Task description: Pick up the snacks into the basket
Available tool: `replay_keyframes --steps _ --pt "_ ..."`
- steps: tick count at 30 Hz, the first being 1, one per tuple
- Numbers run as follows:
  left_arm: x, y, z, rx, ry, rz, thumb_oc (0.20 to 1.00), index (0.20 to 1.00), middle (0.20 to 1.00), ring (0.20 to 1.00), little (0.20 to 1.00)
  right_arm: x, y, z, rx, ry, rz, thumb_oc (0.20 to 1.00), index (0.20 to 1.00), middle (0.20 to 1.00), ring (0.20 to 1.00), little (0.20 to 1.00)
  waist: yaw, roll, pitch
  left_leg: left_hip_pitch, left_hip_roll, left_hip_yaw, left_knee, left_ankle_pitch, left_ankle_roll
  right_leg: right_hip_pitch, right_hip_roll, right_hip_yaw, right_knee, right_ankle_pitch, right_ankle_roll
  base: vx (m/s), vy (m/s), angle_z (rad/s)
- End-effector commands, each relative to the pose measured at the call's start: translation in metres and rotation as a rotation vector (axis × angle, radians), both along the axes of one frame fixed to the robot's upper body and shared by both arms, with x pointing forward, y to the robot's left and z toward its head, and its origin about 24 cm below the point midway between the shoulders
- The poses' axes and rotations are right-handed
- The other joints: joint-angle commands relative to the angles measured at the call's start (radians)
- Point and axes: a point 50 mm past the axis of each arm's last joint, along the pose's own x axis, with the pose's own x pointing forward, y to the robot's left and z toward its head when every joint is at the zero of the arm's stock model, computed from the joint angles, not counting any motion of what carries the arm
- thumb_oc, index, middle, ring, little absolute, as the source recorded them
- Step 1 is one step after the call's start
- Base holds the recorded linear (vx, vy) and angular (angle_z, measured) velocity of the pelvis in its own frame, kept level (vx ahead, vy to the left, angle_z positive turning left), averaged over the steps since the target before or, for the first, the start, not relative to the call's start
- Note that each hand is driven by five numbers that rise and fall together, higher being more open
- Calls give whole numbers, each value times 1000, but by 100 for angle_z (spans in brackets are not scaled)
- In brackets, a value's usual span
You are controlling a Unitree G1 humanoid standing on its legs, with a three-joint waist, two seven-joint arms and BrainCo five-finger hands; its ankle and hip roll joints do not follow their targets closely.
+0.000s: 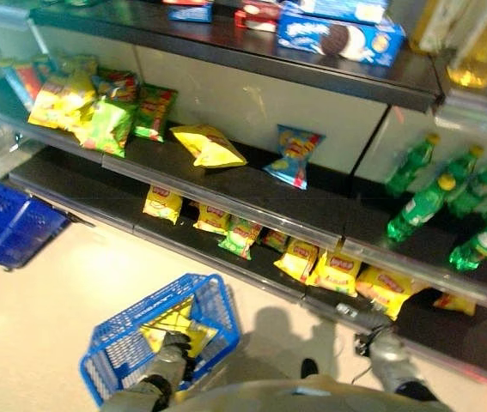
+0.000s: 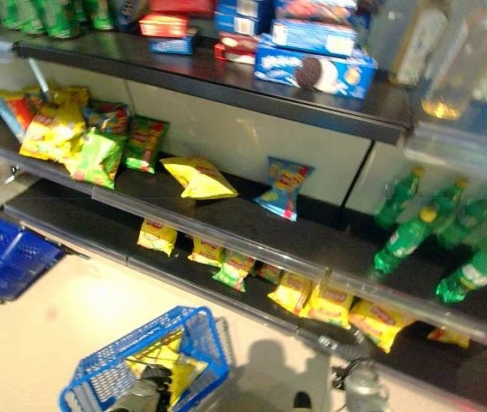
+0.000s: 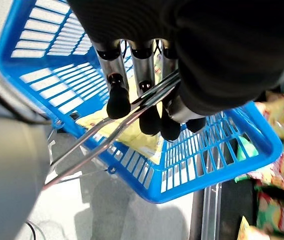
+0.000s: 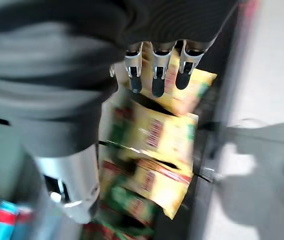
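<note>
Left hand (image 3: 147, 107) curled round blue basket (image 1: 123, 343) handle; right hand (image 4: 154, 70) relaxed, empty, above yellow snack bags (image 4: 152, 132). Probably light, crinkly, slippery; best pinched at top seam.

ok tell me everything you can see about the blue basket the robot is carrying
The blue basket is an open plastic shopping basket with slotted lattice walls and a solid rim. Two thin metal wire handles rise from it and meet under the left hand, whose fingers curl around them, so it hangs tilted above the pale floor in front of the lowest shelf. A yellow snack bag already lies inside it.
</note>
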Motion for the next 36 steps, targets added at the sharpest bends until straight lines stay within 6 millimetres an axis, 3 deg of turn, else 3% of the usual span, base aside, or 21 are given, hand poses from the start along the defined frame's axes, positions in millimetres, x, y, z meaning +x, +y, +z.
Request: replay_keyframes --steps 1,2,4,6,8,11,12,13,15,20,22,24,25,26,27,28,29,31,34,36 --pt "0 45 5 193 34 -54 200 200 200 200 200 35 4 54 -61 -302 52 1000 1000 1000 1000 1000 4 -69 56 -43 -84 -4 16 -26 55 -90 -80 12 129 -54 27 -108 -180 10" --pt "0 44 5 192 34 -55 200 200 200 200 200 35 3 54 -63 -302 52 1000 1000 1000 1000 1000 3 -67 56 -45 -83 -6 17 -26 54 -91 -80 11 131 -54 26 -89 -286 -8" --pt "4 37 6 171 1 -30 200 200 200 200 200 36 -10 82 -135 -417 31 1000 1000 1000 1000 1000 -3 -69 74 -90 -69 62 35 26 65 -89 -52 -7 122 -69 -6 -82 -405 -9" --pt "-2 35 4 179 11 -61 200 200 200 200 200 37 -13 93 -165 -458 40 1000 1000 1000 1000 1000 1 -68 71 -78 -92 81 40 1 78 -70 -15 -15 95 -79 -20 -2 -372 7" --pt "-3 30 4 197 7 -120 200 200 200 200 200 37 -13 103 -207 -496 58 1000 1000 1000 1000 1000 15 -59 63 -82 -174 45 50 -33 98 -51 15 -10 68 -71 -27 91 -310 -2" --pt "-9 28 2 185 21 -114 200 200 200 200 200 38 -15 118 -257 -542 65 1000 1000 1000 1000 1000 27 -47 52 -92 -296 51 21 -59 151 -23 58 -14 50 -70 -46 77 -232 -34" --pt "-9 28 2 185 22 -115 200 200 200 200 200 37 -16 118 -258 -541 65 1000 1000 1000 1000 1000 28 -47 53 -88 -297 51 20 -61 152 -19 57 -14 50 -72 -45 101 -132 -30" --pt "-10 24 0 175 30 -115 200 200 200 200 200 37 -15 123 -281 -558 67 1000 1000 1000 1000 1000 28 -31 50 -85 -338 53 -14 -50 166 -7 77 -15 43 -75 -51 100 -80 -35" --pt "-12 22 -1 166 42 -103 200 200 200 200 200 37 -11 128 -284 -587 75 1000 1000 1000 1000 1000 23 -19 48 -77 -368 70 -47 -35 176 10 91 -23 39 -83 -54 82 -58 -16" --pt "-10 18 -1 162 51 -124 200 200 200 200 200 33 -5 137 -271 -644 60 1000 1000 1000 1000 1000 5 -10 45 -70 -356 103 -65 -29 178 -9 93 -40 113 -110 -52 23 27 19" --pt "-3 19 1 173 40 -151 200 200 200 200 200 31 -4 139 -270 -662 47 1000 1000 1000 1000 1000 -14 -19 61 -51 -342 105 -65 -41 197 -70 78 -50 280 -116 -30 -7 54 15" --pt "5 23 5 192 21 -167 200 200 200 200 200 29 -3 140 -241 -687 18 1000 1000 1000 1000 1000 -41 -29 96 -40 -330 98 -65 -42 206 -151 86 9 441 -103 10 -58 -18 19" --pt "7 25 6 195 16 -162 200 200 200 200 200 29 -3 139 -235 -689 2 1000 1000 1000 1000 1000 -47 -32 100 -37 -328 86 -65 -46 200 -168 83 35 418 -104 7 -24 -81 23" --pt "9 27 7 200 10 -149 200 200 200 200 200 30 -1 138 -217 -691 -8 1000 1000 1000 1000 1000 -39 -33 98 -40 -319 87 -65 -52 190 -169 43 25 367 -104 4 11 -67 31" --pt "9 28 7 201 10 -148 200 200 200 200 200 30 -1 137 -216 -692 -9 1000 1000 1000 1000 1000 -40 -34 98 -39 -318 87 -65 -54 190 -165 44 24 361 -103 4 43 -174 19" --pt "12 31 8 206 3 -123 200 200 200 200 200 33 -2 139 -212 -703 -31 1000 1000 1000 1000 1000 -22 -39 89 -44 -299 94 -65 -66 169 -150 -44 -25 241 -54 7 40 -132 10" --pt "12 31 8 206 3 -123 200 200 200 200 200 33 -2 139 -212 -703 -31 1000 1000 1000 1000 1000 -23 -38 90 -44 -298 93 -65 -66 169 -146 -43 -26 238 -53 7 77 -207 -2" --pt "11 35 8 214 6 -119 200 200 200 200 200 39 -5 141 -205 -717 -64 1000 1000 1000 1000 1000 -24 -62 87 -25 -294 86 -65 -89 151 -157 -66 -7 102 28 36 128 -205 35" --pt "-1 40 5 210 41 -98 200 200 200 200 200 46 -10 140 -235 -674 -49 1000 1000 1000 1000 1000 0 -85 60 -17 -288 100 -65 -96 141 -109 -70 -27 65 19 44 67 -153 8" --pt "-5 37 3 196 52 -97 200 200 200 200 200 52 -16 142 -234 -675 -60 1000 1000 1000 1000 1000 7 -81 53 -24 -279 102 -65 -91 135 -104 -61 -37 58 21 36 35 -133 -19"
